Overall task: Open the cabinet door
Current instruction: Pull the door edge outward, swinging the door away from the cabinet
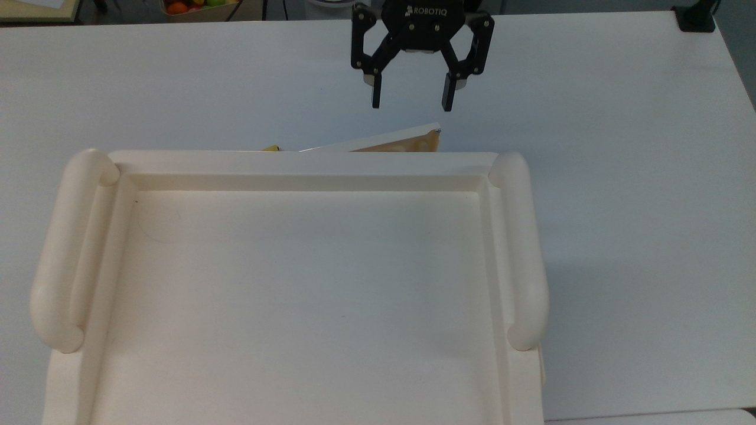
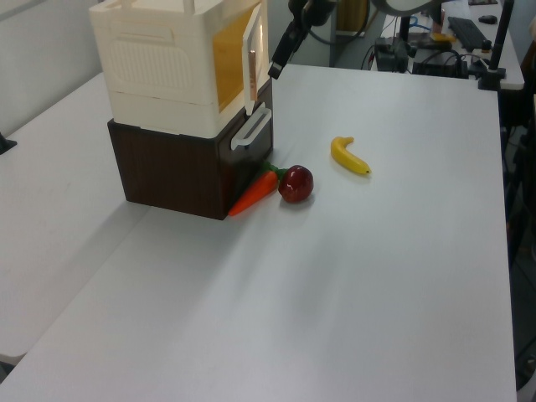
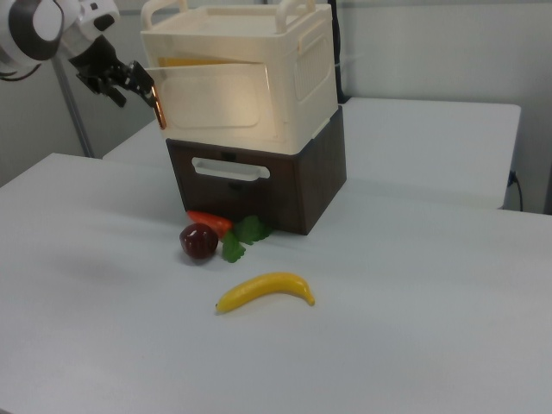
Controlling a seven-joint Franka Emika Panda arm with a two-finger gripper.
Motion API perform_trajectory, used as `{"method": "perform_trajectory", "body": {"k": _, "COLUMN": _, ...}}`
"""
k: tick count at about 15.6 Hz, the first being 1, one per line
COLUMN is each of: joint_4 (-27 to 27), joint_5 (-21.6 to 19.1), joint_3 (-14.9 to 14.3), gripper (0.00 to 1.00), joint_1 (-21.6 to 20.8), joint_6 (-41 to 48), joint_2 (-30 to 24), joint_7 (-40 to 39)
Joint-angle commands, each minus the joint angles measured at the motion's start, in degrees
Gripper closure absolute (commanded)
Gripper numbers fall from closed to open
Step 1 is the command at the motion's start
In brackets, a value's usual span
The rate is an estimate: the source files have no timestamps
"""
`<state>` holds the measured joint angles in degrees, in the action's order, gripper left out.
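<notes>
- On the white table (image 2: 402,276) stands a two-part cabinet: a cream upper unit (image 2: 159,71) stacked on a dark brown lower drawer unit (image 2: 172,172), which has a pale handle (image 2: 251,130) on its front.
- The cabinet door (image 3: 211,95) on the cream unit is ajar. In the top view it shows as a thin angled panel (image 1: 384,140), its free edge swung away from the cabinet's front edge towards the top view's top.
- The gripper (image 1: 410,97) hovers just beyond the door's free edge, its fingers spread wide apart and holding nothing; a clear gap separates them from the panel.
- In the right view the gripper (image 3: 129,82) sits at the right view's left of the door, close to the tan fitting on its edge; whether it touches there is hard to tell from this angle.
- A carrot (image 2: 254,193) lies against the drawer unit's front, touching a dark red apple-like fruit (image 2: 296,183).
- A banana (image 2: 349,157) lies alone on the table, well apart from both.
</notes>
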<state>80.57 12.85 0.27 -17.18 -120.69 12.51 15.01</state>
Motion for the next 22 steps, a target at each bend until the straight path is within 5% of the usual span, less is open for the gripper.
{"method": "perform_trajectory", "body": {"k": 1, "joint_4": -0.93, "joint_5": 0.50, "joint_3": -0.01, "gripper": 0.07, "joint_1": -0.22, "joint_6": -0.06, "joint_2": -1.26, "joint_7": 1.16}}
{"method": "perform_trajectory", "body": {"k": 11, "joint_4": -0.59, "joint_5": 0.68, "joint_3": -0.01, "gripper": 0.00, "joint_1": 0.13, "joint_6": -28.44, "joint_2": 3.48, "joint_7": 0.81}}
{"method": "perform_trajectory", "body": {"k": 18, "joint_4": 0.55, "joint_5": 1.21, "joint_3": -0.10, "gripper": 0.00, "joint_1": -0.13, "joint_6": -28.03, "joint_2": 3.05, "joint_7": 0.64}}
{"method": "perform_trajectory", "body": {"k": 22, "joint_4": 0.56, "joint_5": 1.30, "joint_3": -0.10, "gripper": 0.00, "joint_1": -0.05, "joint_6": -20.75, "joint_2": 1.64, "joint_7": -0.32}}
